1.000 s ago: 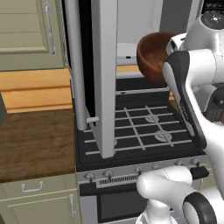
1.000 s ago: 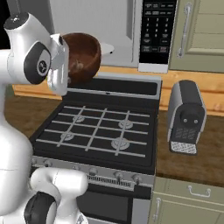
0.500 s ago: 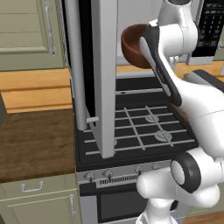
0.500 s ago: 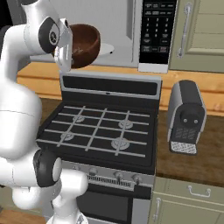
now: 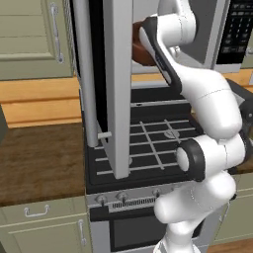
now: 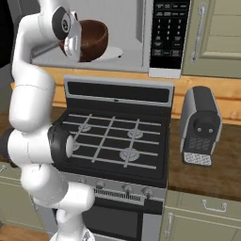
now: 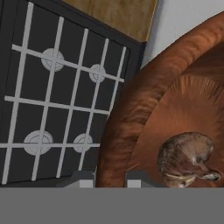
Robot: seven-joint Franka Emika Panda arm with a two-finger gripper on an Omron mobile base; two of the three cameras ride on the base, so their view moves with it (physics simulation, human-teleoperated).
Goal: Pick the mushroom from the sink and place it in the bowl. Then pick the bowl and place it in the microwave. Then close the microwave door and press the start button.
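Note:
My gripper [image 6: 73, 45] is shut on the rim of the dark brown bowl [image 6: 92, 39], holding it up at the mouth of the microwave [image 6: 126, 19], just above its pale floor. In the hand view the two fingertips of the gripper [image 7: 109, 177] straddle the rim of the bowl [image 7: 131, 109]. The mushroom [image 7: 186, 159] lies inside it. The microwave door [image 5: 116, 84] stands wide open, seen edge-on to the left of the bowl [image 5: 142, 49]. The black keypad strip [image 6: 167, 33] is at the microwave's right side. The sink is out of view.
A black gas stove [image 6: 113, 141] lies below the microwave. A grey coffee machine [image 6: 201, 124] stands on the wooden counter to its right. A wooden counter [image 5: 39, 158] and green cabinets [image 5: 29, 39] flank the stove's left side.
The arm has lifted the bowl higher and carried it toward the microwave opening, past the open door. The grip on the rim has stayed the same.

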